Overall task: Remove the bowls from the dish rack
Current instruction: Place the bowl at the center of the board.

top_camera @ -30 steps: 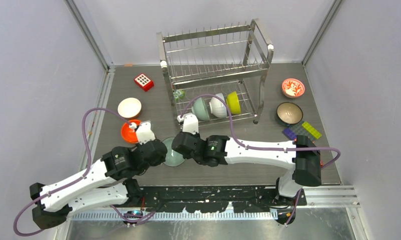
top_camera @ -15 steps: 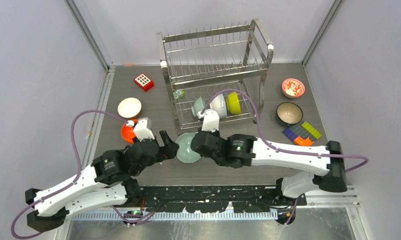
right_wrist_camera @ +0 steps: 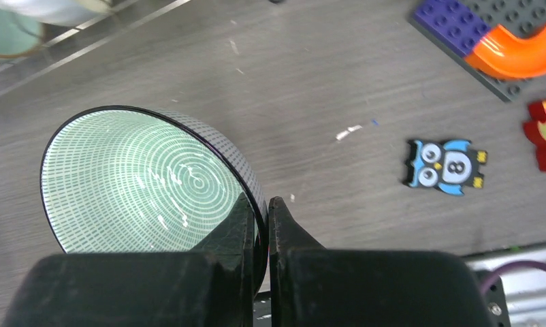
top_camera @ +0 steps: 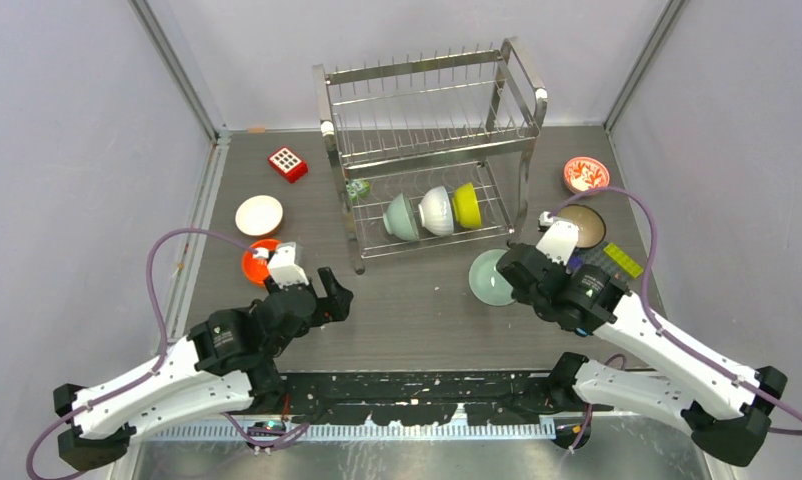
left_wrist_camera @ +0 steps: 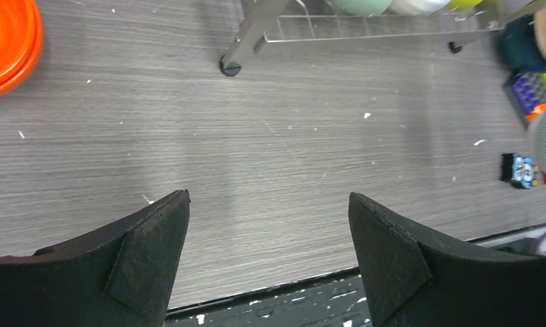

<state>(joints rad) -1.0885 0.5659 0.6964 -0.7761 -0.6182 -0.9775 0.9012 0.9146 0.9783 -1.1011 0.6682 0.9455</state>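
The dish rack (top_camera: 432, 150) stands at the back; its lower tier holds three bowls on edge: pale teal (top_camera: 401, 216), white (top_camera: 436, 210), lime-yellow (top_camera: 466, 204). My right gripper (top_camera: 515, 272) (right_wrist_camera: 260, 211) is shut on the rim of a pale teal bowl (top_camera: 489, 277) (right_wrist_camera: 141, 180) with a ringed pattern inside, held just in front of the rack's right leg. My left gripper (top_camera: 335, 290) (left_wrist_camera: 269, 204) is open over bare table, nothing between its fingers. On the table sit a white bowl (top_camera: 259, 215), an orange bowl (top_camera: 257, 262) (left_wrist_camera: 5, 37), a red-and-white bowl (top_camera: 586, 175) and a dark bowl (top_camera: 580, 226).
A red dotted block (top_camera: 288, 163) lies left of the rack. Flat toy bricks (top_camera: 607, 262) (right_wrist_camera: 488, 34) and a small owl figure (right_wrist_camera: 444, 165) lie right of the held bowl. The rack's front left foot (left_wrist_camera: 230, 68) stands ahead of my left gripper.
My left gripper opened and let go of the pale teal bowl. My right gripper, shut on its rim, carried it from the table's middle to the right.
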